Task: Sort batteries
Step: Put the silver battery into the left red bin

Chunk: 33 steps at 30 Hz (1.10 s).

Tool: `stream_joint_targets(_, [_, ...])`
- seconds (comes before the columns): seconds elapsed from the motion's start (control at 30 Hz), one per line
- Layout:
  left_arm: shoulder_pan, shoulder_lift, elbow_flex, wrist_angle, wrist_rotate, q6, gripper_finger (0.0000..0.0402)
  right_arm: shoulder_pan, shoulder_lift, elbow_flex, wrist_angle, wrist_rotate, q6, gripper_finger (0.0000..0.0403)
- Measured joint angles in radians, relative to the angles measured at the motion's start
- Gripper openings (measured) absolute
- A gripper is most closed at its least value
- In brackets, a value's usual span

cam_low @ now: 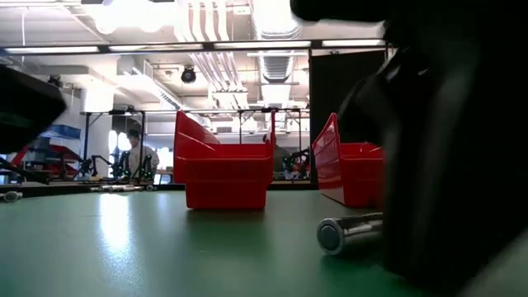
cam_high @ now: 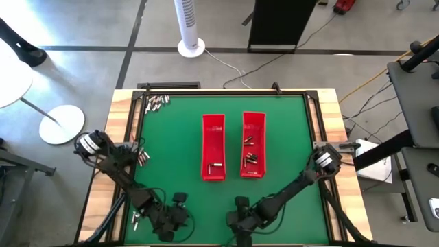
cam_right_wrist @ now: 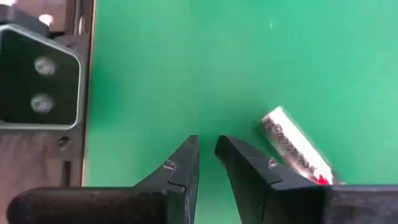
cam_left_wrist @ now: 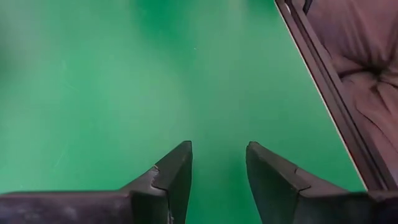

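- Presently, green bench (cam_high: 171,137): carries two red trays, left tray (cam_high: 213,147) and right tray (cam_high: 253,144), side by side at its middle.
- Batteries: a cluster (cam_high: 156,103) at the far-left corner beyond the left tray; a few inside the right tray (cam_high: 250,160); two (cam_high: 217,166) in the left tray.
- Silvery battery (cam_right_wrist: 295,146): lies on the bench just beside the right tool; its printing is unreadable.
- Right tool (cam_right_wrist: 208,155): tips nearly together, pinching nothing.
- Left tool (cam_left_wrist: 219,163): spread, empty, near the bench's front edge.

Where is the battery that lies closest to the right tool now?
In the right wrist view the battery lies on the green mat just beside the right tool, outside its fingers; the low view shows it in front of the red trays.
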Motion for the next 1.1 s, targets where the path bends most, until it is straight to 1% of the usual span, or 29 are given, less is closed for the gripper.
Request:
stream_joint_targets(0.07, [-0.02, 0.0, 0.0, 0.004, -0.058, -0.038, 0.0141, -0.015, -0.004, 0.01, 0.003, 0.041, -0.062, 0.0076])
stream_joint_targets(0.13, [-0.031, 0.002, -0.001, 0.006, -0.129, -0.062, 0.0151, -0.029, -0.018, 0.017, -0.001, 0.049, -0.104, 0.0082])
stream_joint_targets(0.2, [-0.031, 0.006, -0.001, 0.026, -0.176, -0.069, 0.0163, -0.033, -0.036, 0.023, -0.016, 0.064, -0.116, 0.0088])
stream_joint_targets(0.3, [-0.008, 0.01, 0.001, 0.057, -0.252, -0.061, 0.0181, -0.017, -0.071, 0.026, -0.045, 0.072, -0.099, 0.0096])
stream_joint_targets(0.4, [0.054, 0.01, 0.02, 0.056, -0.349, -0.03, 0.0196, 0.024, -0.107, 0.026, -0.055, 0.082, -0.031, 0.0102])
stream_joint_targets(0.5, [0.151, 0.018, 0.066, 0.07, -0.335, 0.05, 0.0207, 0.089, -0.136, 0.033, -0.045, 0.189, 0.007, 0.0107])
stream_joint_targets(0.6, [0.254, 0.08, 0.128, 0.089, -0.232, 0.118, 0.021, 0.169, -0.145, 0.042, -0.046, 0.318, 0.051, 0.011])
stream_joint_targets(0.7, [0.318, 0.172, 0.221, 0.077, -0.148, 0.146, 0.0208, 0.247, -0.143, 0.043, -0.034, 0.417, 0.127, 0.0112])
stream_joint_targets(0.77, [0.334, 0.231, 0.272, 0.01, -0.151, 0.143, 0.0204, 0.294, -0.138, 0.044, -0.004, 0.465, 0.18, 0.0109])
stream_joint_targets(0.83, [0.342, 0.284, 0.317, -0.056, -0.204, 0.116, 0.02, 0.335, -0.124, 0.044, 0.029, 0.505, 0.221, 0.0105])
stream_joint_targets(0.9, [0.346, 0.317, 0.354, -0.086, -0.204, 0.096, 0.0196, 0.375, -0.109, 0.044, 0.068, 0.537, 0.256, 0.01])
stream_joint_targets(0.93, [0.346, 0.334, 0.367, -0.087, -0.221, 0.097, 0.0193, 0.391, -0.102, 0.043, 0.084, 0.548, 0.265, 0.0097])
stream_joint_targets(0.97, [0.342, 0.346, 0.379, -0.097, -0.21, 0.086, 0.0191, 0.403, -0.095, 0.043, 0.103, 0.562, 0.28, 0.0094])
stream_joint_targets(1.1, [0.336, 0.377, 0.412, -0.139, -0.215, 0.04, 0.018, 0.438, -0.069, 0.043, 0.136, 0.601, 0.354, 0.0084])
